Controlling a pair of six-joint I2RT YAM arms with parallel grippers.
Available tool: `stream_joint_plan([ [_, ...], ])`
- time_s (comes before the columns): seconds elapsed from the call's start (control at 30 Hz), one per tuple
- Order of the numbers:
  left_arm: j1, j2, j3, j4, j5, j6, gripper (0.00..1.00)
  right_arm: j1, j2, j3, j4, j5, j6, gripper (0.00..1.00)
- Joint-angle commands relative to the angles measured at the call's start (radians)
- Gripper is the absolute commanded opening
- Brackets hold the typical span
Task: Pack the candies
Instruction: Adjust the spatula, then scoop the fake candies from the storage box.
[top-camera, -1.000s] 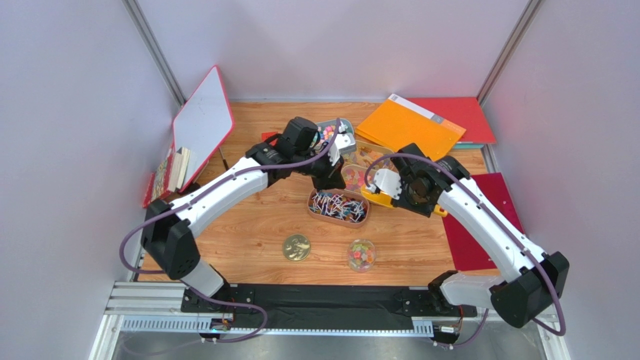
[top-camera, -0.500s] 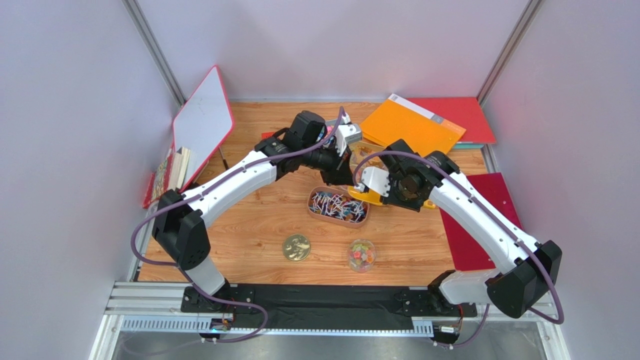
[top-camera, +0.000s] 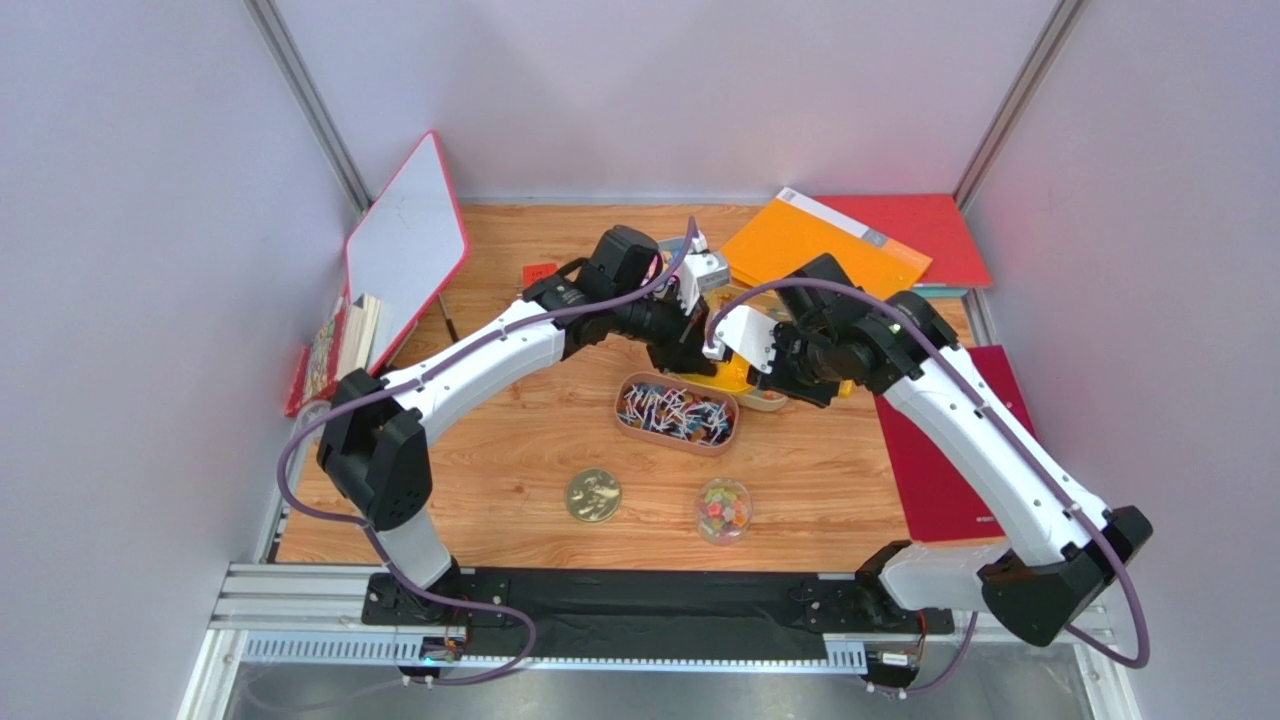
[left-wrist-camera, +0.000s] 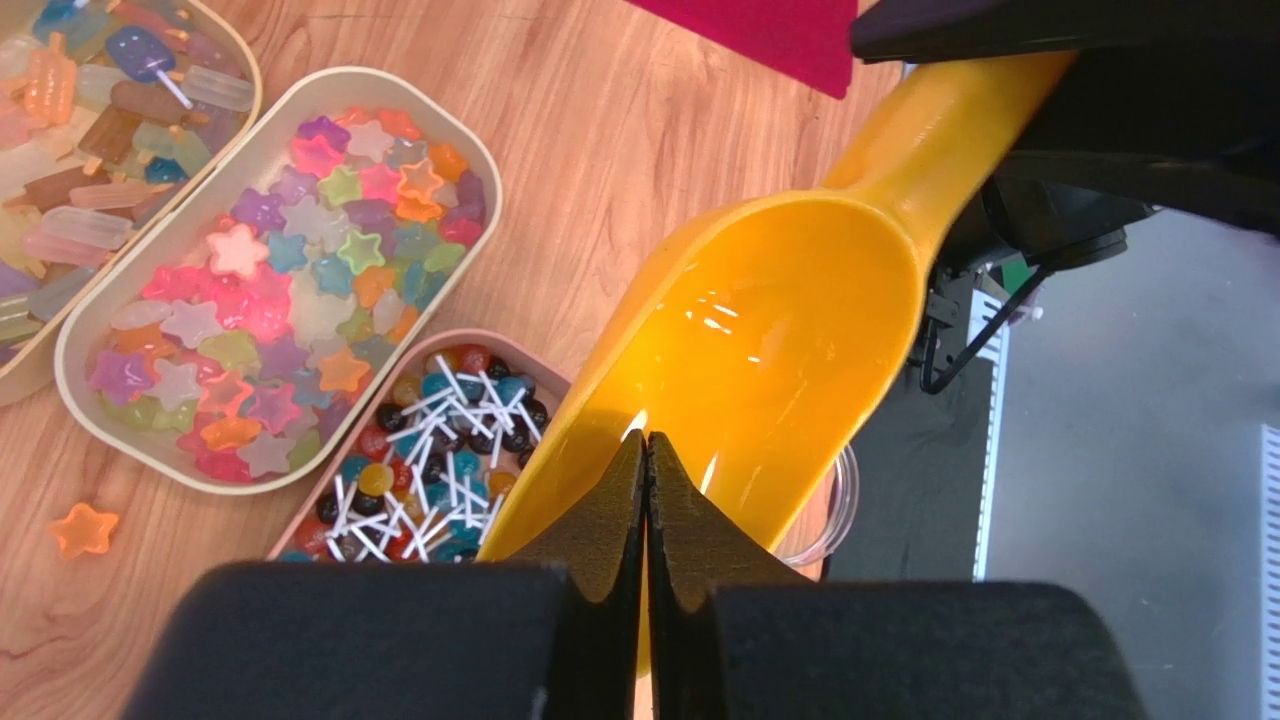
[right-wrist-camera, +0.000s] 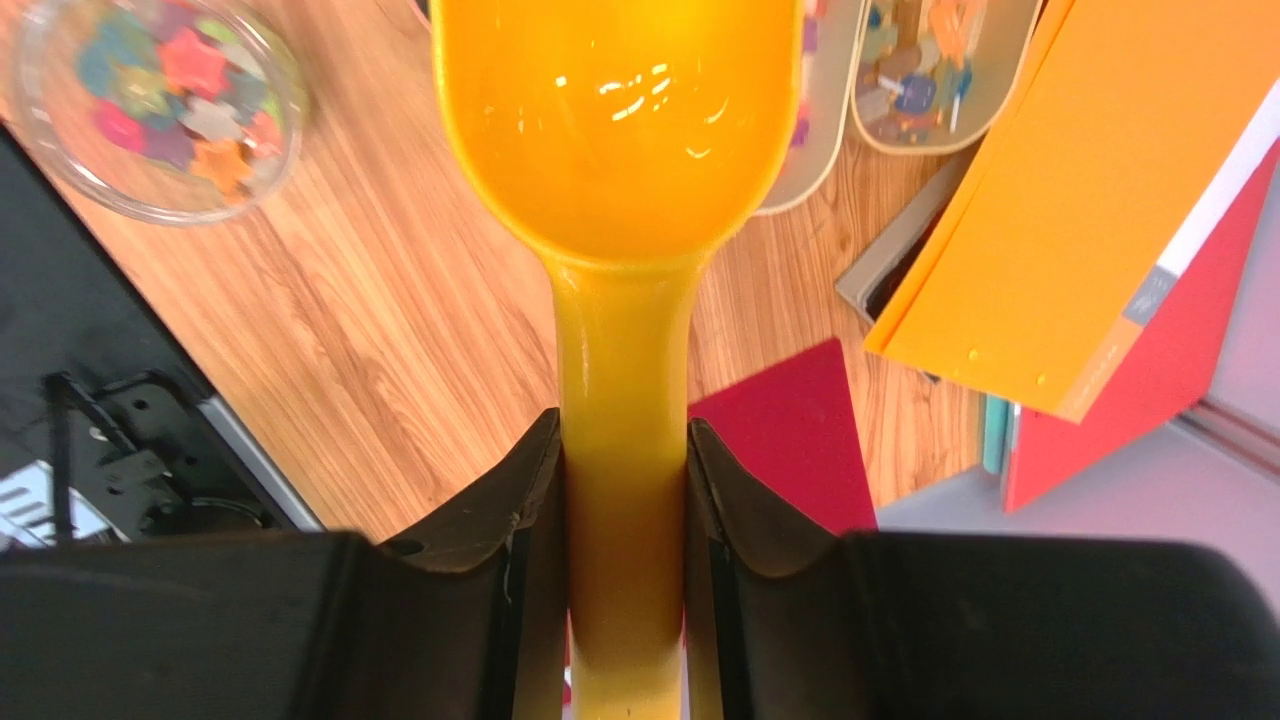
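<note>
My right gripper (right-wrist-camera: 624, 495) is shut on the handle of a yellow scoop (right-wrist-camera: 616, 120). The scoop's bowl is empty. It is held above the table, near a clear jar (right-wrist-camera: 150, 98) with a few star gummies in it. My left gripper (left-wrist-camera: 646, 446) is shut and empty, its tips just over the scoop's bowl (left-wrist-camera: 781, 315). Below lie a tray of star gummies (left-wrist-camera: 286, 270), a tray of small lollipops (left-wrist-camera: 421, 473) and a tray of ice-pop sweets (left-wrist-camera: 90, 105). One orange star (left-wrist-camera: 83, 528) lies loose on the wood. In the top view both grippers meet above the lollipop tray (top-camera: 676, 413).
A round gold lid (top-camera: 592, 494) and the jar (top-camera: 723, 510) sit near the front. An orange folder (top-camera: 819, 255) and red folders (top-camera: 932, 233) lie at the back right, a red mat (top-camera: 947, 450) at the right, and a whiteboard (top-camera: 403, 240) and books at the left. A red cube (top-camera: 538, 275) lies behind the left arm.
My right gripper has carried the scoop back and to the left. My left gripper has moved only a little.
</note>
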Motion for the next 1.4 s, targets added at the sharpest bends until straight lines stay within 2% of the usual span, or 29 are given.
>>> stream_joint_plan([
  [0.0,-0.001,0.012,0.026,-0.001,-0.001,0.013,0.0,0.006,-0.086,0.109,0.029,-0.166,0.038,0.0],
  [0.3,-0.003,0.003,0.035,-0.028,-0.042,0.019,0.0,0.0,-0.081,0.161,0.007,-0.228,0.078,0.0],
  [0.43,0.048,-0.086,0.038,-0.073,-0.207,0.166,0.0,-0.002,-0.09,0.094,-0.046,-0.194,0.072,0.0],
  [0.57,0.118,-0.176,-0.107,-0.073,-0.338,0.316,0.0,0.001,-0.109,-0.024,-0.076,-0.163,0.069,0.0],
  [0.6,0.133,-0.193,-0.193,-0.07,-0.365,0.339,0.0,0.001,-0.118,-0.07,-0.079,-0.16,0.067,0.0],
  [0.67,0.138,-0.205,-0.273,-0.06,-0.375,0.379,0.0,0.0,-0.126,-0.104,-0.079,-0.155,0.067,0.0],
  [0.7,0.138,-0.206,-0.34,-0.045,-0.376,0.384,0.0,0.0,-0.124,-0.117,-0.079,-0.151,0.07,0.0],
  [0.87,0.138,-0.183,-0.454,0.042,-0.396,0.338,0.0,0.003,-0.08,-0.151,-0.068,-0.103,0.06,0.0],
  [1.0,0.141,-0.137,-0.463,0.113,-0.441,0.313,0.0,0.006,-0.014,-0.123,-0.065,-0.068,0.051,0.0],
  [1.37,0.147,-0.04,-0.419,0.128,-0.36,0.277,0.0,0.012,0.135,-0.069,-0.048,0.056,0.037,0.0],
])
